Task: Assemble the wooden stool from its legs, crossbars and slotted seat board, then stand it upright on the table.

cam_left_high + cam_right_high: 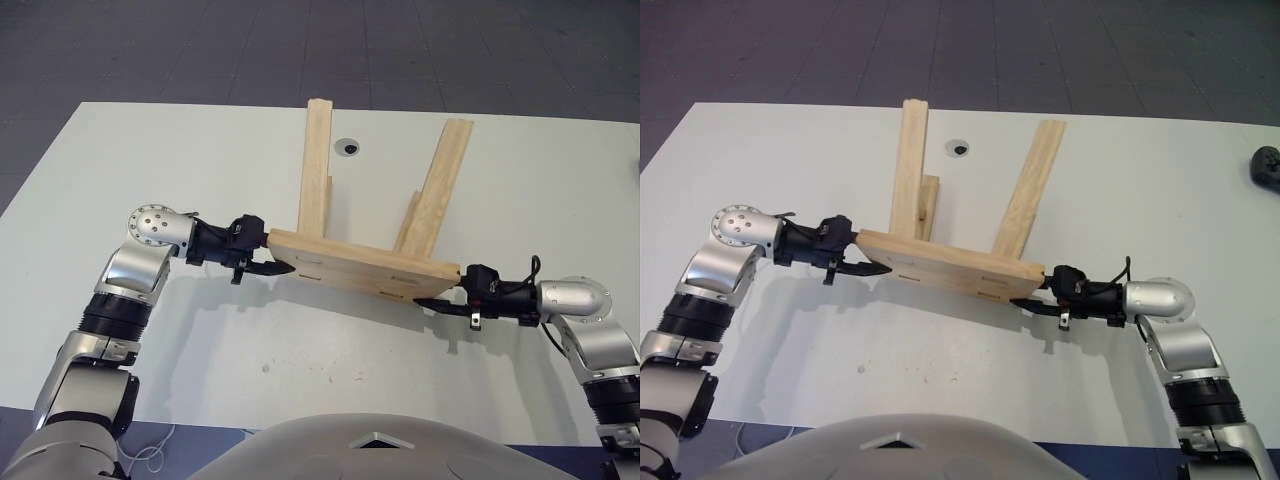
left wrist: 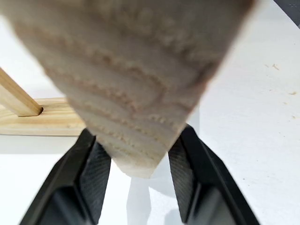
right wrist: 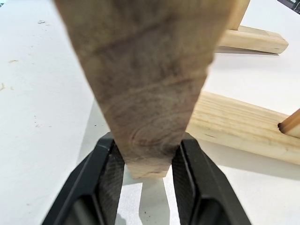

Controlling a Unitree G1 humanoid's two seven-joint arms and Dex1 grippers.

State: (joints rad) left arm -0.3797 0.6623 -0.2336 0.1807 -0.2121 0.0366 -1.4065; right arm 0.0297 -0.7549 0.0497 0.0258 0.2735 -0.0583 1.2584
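Wooden seat board [image 1: 360,265], perhaps touching counter [image 1: 150,150] | left tool [image 1: 272,268] clamped on its 9 o'clock end, right tool [image 1: 440,302] on the 3 o'clock end, for tipping upright | legs [image 1: 316,165] toward 12 o'clock

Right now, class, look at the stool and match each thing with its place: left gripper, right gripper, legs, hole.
Column one:
1. left gripper
2. right gripper
3. legs
4. hole

Column two:
A. between the two legs
B. clamped on the right end of the seat
C. pointing away from the robot
D. clamped on the seat's left end

Pairs: 1-D, 2-B, 3-C, 4-A
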